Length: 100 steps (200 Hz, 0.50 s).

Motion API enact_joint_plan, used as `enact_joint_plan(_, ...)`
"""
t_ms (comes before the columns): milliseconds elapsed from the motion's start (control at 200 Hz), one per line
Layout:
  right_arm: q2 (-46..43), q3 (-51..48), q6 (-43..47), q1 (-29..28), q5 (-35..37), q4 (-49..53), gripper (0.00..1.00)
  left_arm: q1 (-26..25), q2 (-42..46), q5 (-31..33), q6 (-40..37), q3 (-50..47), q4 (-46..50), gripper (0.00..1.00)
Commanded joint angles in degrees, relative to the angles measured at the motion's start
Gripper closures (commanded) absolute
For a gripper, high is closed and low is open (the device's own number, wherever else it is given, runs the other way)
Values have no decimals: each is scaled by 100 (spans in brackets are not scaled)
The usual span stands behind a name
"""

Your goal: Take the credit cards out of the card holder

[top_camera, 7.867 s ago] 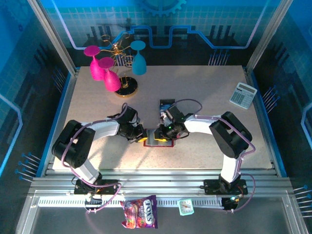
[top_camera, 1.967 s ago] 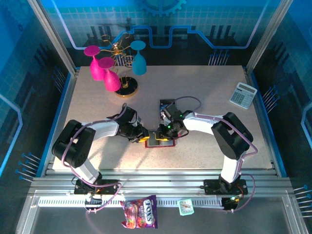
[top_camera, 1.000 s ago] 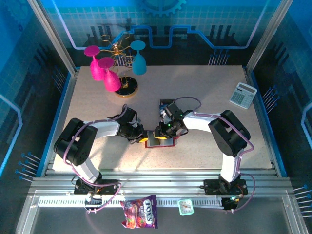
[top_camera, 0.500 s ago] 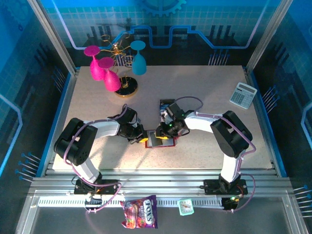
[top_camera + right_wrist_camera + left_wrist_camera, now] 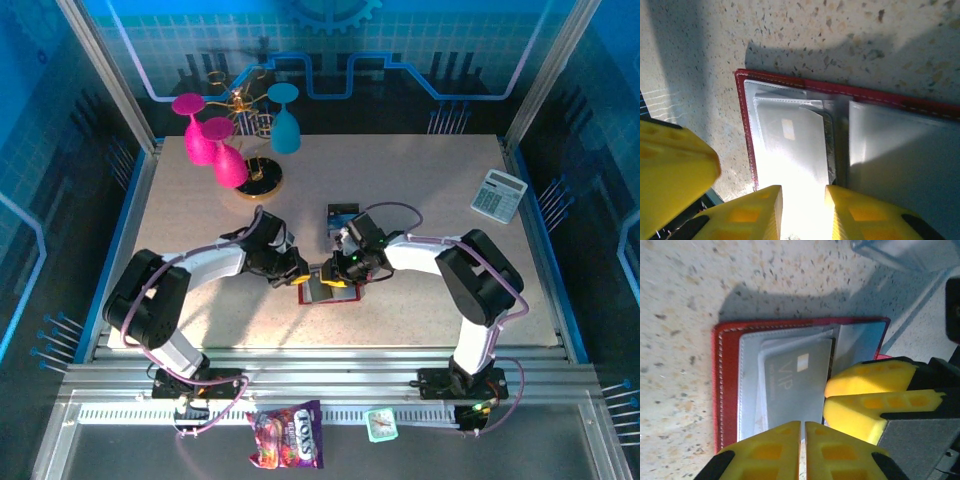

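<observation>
The red card holder [image 5: 330, 293] lies open on the table between both grippers. In the left wrist view its grey pockets [image 5: 747, 385] hold a grey card marked VIP [image 5: 797, 382] that sticks partway out. My left gripper [image 5: 803, 440] is nearly shut, its tips at the card's near edge. In the right wrist view the same card [image 5: 795, 150] glares white, and my right gripper [image 5: 803, 210] hovers over its near end, narrowly open with nothing pinched. The right fingers [image 5: 867, 382] sit beside the card's right edge. From above, the left gripper [image 5: 297, 275] and right gripper [image 5: 336, 274] almost meet.
A small dark flat rectangle [image 5: 342, 213] lies just behind the right gripper. A calculator [image 5: 498, 194] sits at the far right. A stand with pink and blue glasses [image 5: 240, 150] stands at the back left. A snack bag [image 5: 287, 436] lies below the table edge.
My left gripper has shifted a little right and farther in, closer to the right gripper, with its elbow raised. The right gripper and the holder have barely moved.
</observation>
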<state>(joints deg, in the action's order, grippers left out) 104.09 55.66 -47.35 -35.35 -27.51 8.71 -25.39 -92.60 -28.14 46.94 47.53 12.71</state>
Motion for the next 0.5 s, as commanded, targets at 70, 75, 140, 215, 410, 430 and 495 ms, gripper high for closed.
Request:
enact_joint_plan(70,-288,-118,-46,169,-89,6,70,-183,-304,-194,255,106,-223,88)
enact_joint_plan(75,-291,-117,-42,169,-89,7,70,-189,-316,-197,255,107,-229,88)
enact_joint_plan(140,-311,-143,-27,197,-71,25,70,-212,-433,-243,259,103,-291,88)
enact_joint_plan(215,-311,-138,-19,206,-96,25,71,-219,-516,-206,218,109,-284,88)
enact_joint_plan(410,-125,-52,-54,161,-332,-91,71,-220,-636,145,-77,187,68,88)
enact_joint_plan(430,-106,-48,-63,162,-342,-100,71,-217,-629,158,-88,188,80,88)
enact_joint_plan(495,-10,-17,-54,149,-409,-106,71,-217,-612,202,-121,178,121,88)
